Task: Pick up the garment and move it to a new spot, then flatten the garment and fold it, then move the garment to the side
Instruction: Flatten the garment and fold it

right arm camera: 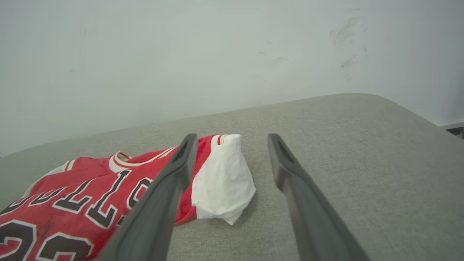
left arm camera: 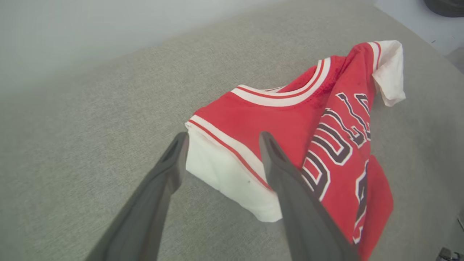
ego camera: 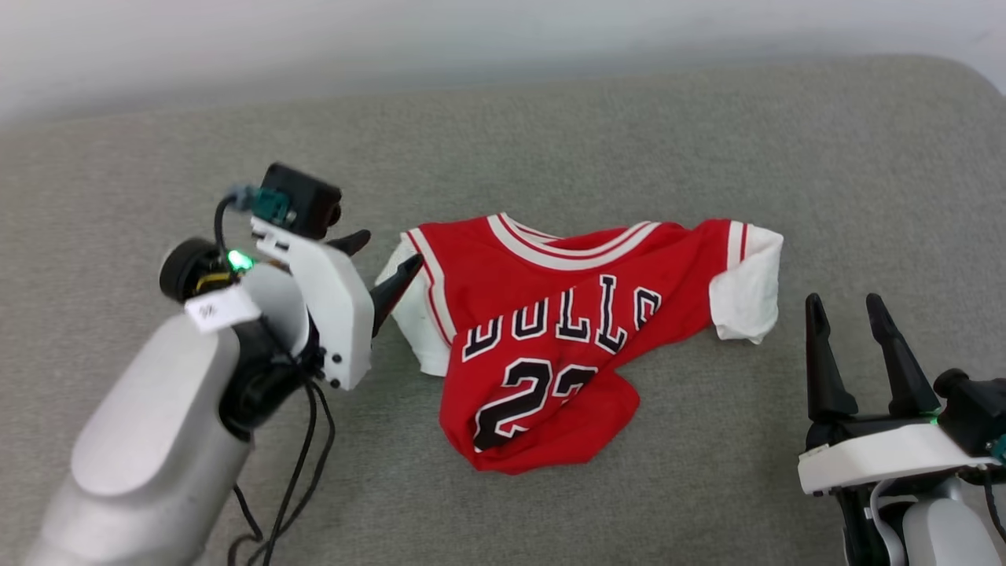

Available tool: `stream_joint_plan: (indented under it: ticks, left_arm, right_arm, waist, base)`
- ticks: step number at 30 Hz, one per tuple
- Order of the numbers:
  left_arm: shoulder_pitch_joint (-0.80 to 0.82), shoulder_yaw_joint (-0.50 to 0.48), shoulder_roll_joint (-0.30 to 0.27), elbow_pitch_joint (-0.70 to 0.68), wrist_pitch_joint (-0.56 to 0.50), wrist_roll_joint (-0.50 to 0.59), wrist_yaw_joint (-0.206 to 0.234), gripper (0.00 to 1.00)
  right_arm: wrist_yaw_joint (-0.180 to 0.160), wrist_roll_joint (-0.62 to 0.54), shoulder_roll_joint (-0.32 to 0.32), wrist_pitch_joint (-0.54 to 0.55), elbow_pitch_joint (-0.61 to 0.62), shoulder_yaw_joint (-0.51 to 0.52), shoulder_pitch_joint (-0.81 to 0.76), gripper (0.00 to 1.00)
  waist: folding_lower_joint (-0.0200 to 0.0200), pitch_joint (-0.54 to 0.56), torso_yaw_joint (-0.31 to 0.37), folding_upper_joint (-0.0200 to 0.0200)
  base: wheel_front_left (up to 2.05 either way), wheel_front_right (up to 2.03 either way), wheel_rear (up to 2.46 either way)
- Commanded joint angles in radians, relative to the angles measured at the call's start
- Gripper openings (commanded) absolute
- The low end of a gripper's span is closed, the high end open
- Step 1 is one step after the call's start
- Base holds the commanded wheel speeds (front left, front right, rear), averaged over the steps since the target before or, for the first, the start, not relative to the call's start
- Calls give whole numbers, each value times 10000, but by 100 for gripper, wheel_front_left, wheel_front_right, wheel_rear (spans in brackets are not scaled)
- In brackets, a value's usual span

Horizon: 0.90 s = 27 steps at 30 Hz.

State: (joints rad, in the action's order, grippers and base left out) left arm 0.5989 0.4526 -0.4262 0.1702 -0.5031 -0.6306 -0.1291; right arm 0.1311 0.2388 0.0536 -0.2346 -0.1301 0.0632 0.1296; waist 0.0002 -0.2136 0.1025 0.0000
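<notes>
The garment (ego camera: 550,346) is a red jersey with white sleeves and black "BULLS 23" lettering. It lies rumpled, front up, in the middle of the grey cushion, its lower hem bunched and folded under. My left gripper (ego camera: 385,255) is open at the garment's left white sleeve (left arm camera: 224,174). In the left wrist view that sleeve sits between my left gripper's (left arm camera: 223,141) two fingers; I cannot tell whether they touch it. My right gripper (ego camera: 845,306) stands open and empty at the lower right, a little short of the right white sleeve (right arm camera: 221,181). From the right wrist the garment (right arm camera: 72,195) lies left of my right gripper (right arm camera: 232,139).
The grey fabric cushion (ego camera: 629,141) stretches wide around the garment. A pale wall (ego camera: 471,39) runs behind its far edge, and its far right corner (ego camera: 974,86) is rounded. Black cables (ego camera: 302,464) hang under my left forearm.
</notes>
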Motion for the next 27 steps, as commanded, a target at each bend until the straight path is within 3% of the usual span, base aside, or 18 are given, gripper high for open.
stream_joint_plan:
  ticks: [1, 10, 18, 24, 25, 26, 27]
  left_arm:
    - [274, 83, -121, 47, -219, -82, -12, 100]
    - [1346, 983, -845, 1147, -1844, -337, -18, 100]
    - [1357, 1375, -905, 2039, -1625, -260, -19, 100]
    - [1223, 1786, -726, 2023, -1407, -1112, -20, 100]
    - [1241, 1861, -741, 2044, -1371, -1159, -20, 64]
    - [1248, 1999, -752, 2060, -1354, -1225, -20, 20]
    - [1257, 2131, -752, 2063, -1315, -1310, -20, 0]
  right_arm:
    - [-7, 29, -6, -40, 18, 1, 170, 100]
    - [-7, 143, -38, -232, -210, -167, 475, 100]
    - [-7, 162, -47, -287, -266, -203, 554, 100]
    - [-7, 114, -48, -307, -291, -193, 619, 100]
    - [-7, 95, -48, -308, -301, -202, 615, 100]
    - [-7, 87, -48, -310, -314, -213, 620, 100]
    - [-7, 74, -49, -312, -330, -223, 638, 100]
  waist:
    - [-2, -259, 215, 0]
    - [-2, -957, 658, 0]
    - [-2, -1244, 789, 0]
    - [-2, -1350, 722, 0]
    - [-2, -1349, 700, 0]
    - [-2, -1345, 682, 0]
    - [-2, -1338, 670, 0]
  base:
    - [0, 0, 0]
    - [0, 0, 0]
    - [0, 0, 0]
    - [0, 0, 0]
    - [0, 0, 0]
    - [0, 0, 0]
    - [0, 0, 0]
